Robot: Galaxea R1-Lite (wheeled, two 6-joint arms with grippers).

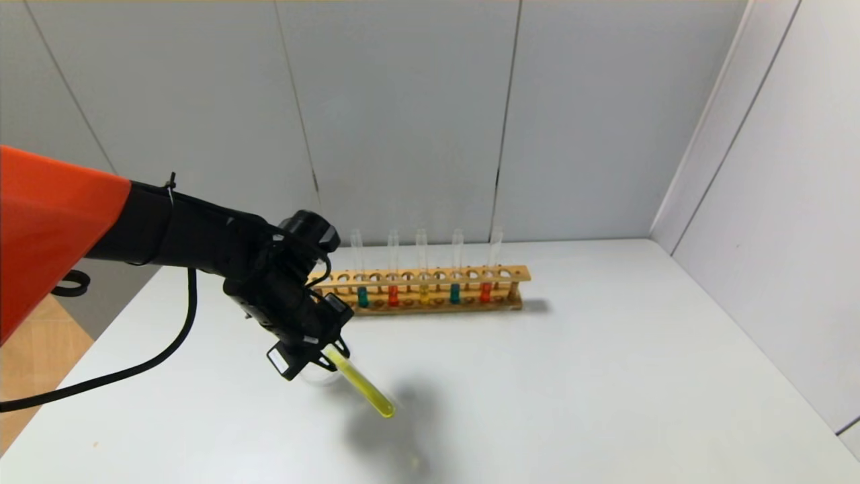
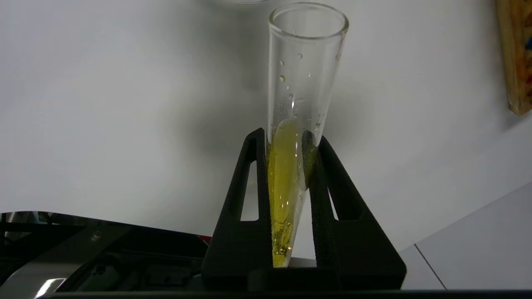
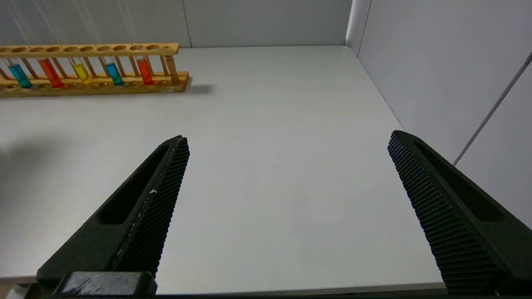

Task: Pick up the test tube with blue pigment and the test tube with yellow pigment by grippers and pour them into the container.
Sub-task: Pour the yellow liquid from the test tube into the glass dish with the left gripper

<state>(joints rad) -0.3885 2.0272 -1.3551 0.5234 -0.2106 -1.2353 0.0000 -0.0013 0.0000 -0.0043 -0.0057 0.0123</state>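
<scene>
Yellow-pigment test tube (image 1: 363,384) sat clenched, tilted, in the left gripper (image 2: 291,195); pouring risked missing the glass container (image 1: 321,372), largely hidden underneath.

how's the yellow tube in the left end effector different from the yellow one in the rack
The held yellow tube is clamped in the left end effector and tilted steeply; the rack's yellow tube stands upright in the wooden rack. The held liquid is spread along the glass; the racked liquid sits at the bottom. Both are clear glass.

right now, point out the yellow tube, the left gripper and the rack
yellow tube (image 1: 366,388): head view, on its liquid-filled lower part
left gripper (image 2: 289,143): left wrist view, midway between the fingertips clamping the tube
rack (image 1: 514,274): head view, on its top rail's right end
</scene>
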